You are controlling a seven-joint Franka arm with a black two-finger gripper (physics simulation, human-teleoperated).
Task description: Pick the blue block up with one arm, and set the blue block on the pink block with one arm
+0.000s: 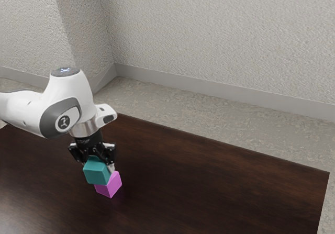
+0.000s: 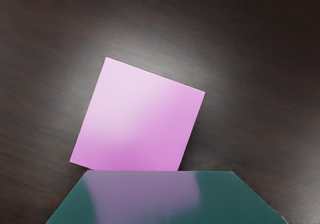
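Note:
The blue block (image 1: 96,172), more teal than blue, hangs just above the table with my gripper (image 1: 95,162) shut on its upper part. The pink block (image 1: 109,184) sits on the dark wooden table (image 1: 209,192), partly behind and below the blue block toward the exterior view's right. In the wrist view the pink block (image 2: 139,118) lies flat on the table, turned at an angle. The blue block (image 2: 165,198) is a large blurred teal shape just under my hand, and it overlaps the pink block's near edge.
The dark table stretches toward the exterior view's right with its edge (image 1: 322,202) at the far right. Beyond it lie grey carpet (image 1: 220,113) and textured walls with a baseboard.

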